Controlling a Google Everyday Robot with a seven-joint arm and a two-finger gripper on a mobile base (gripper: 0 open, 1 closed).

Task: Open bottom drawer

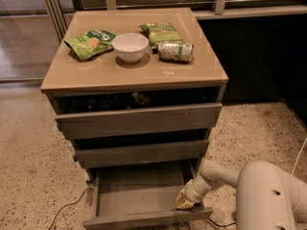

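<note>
The bottom drawer (139, 195) sits at the foot of the cabinet (96, 78), pulled out toward the near side further than the two above it, so the grey floor of its tray shows behind the slab front (144, 219). The gripper (184, 200) is low at the drawer's right near corner, just behind the front and over the right side wall. Whether it touches the rim or hangs just above it cannot be told, nor can whether the shut gripper holds anything. The white arm (218, 174) reaches to it from the right, coming off the robot's rounded body (271, 198) at the near right. The middle drawer (144, 152) and the top drawer (139, 120) each stand out a little, with dark gaps above their fronts. On the cabinet top, a white bowl (130, 46) stands near the middle, a green bag (90, 43) lies just left of it, and a second green bag (162, 32) lies just right of it. A can (175, 51) lies on its side just near that second bag. A thin cable (67, 207) trails over the speckled floor (29, 166) at the near left.
</note>
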